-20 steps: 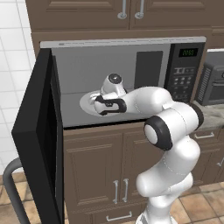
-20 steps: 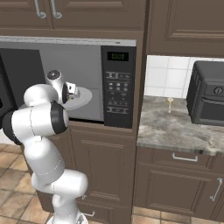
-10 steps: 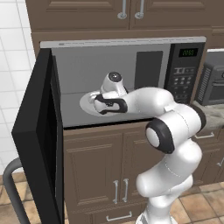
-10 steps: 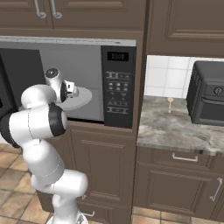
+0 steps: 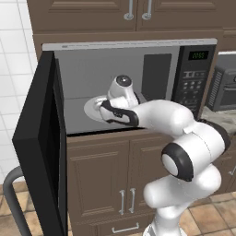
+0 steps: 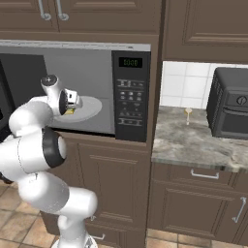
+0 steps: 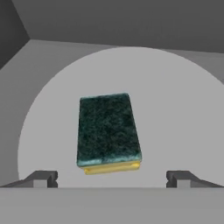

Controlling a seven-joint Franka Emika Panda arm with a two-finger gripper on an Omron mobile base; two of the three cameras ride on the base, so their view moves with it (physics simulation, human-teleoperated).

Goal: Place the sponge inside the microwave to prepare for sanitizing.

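One sponge (image 7: 108,132) lies on the white turntable (image 7: 175,109) inside the microwave (image 5: 138,87), dark scrubby side up and yellow side down. It sits just ahead of the gripper (image 7: 109,178), between the lines of the two finger tips (image 7: 41,178), and neither tip touches it. The jaws stand wide apart and hold nothing.

The sponge looks to be set down, so the step now seems to be to pull the hand out. To do this well, the robot should lift the gripper a little above the sponge and then draw it straight back toward the open front. The fingers should stay wide so they do not bump or drag the sponge. The arm should mind the top of the grey cavity above the hand and the black door (image 5: 39,152), which hangs open off to the side of the arm. A slow, straight pull is safest, since the space is tight.

The microwave holds the turntable, and the turntable holds the sponge, a bit nearer the gripper than the middle of the plate. Nothing else can be seen in the cavity besides the robot's hand.
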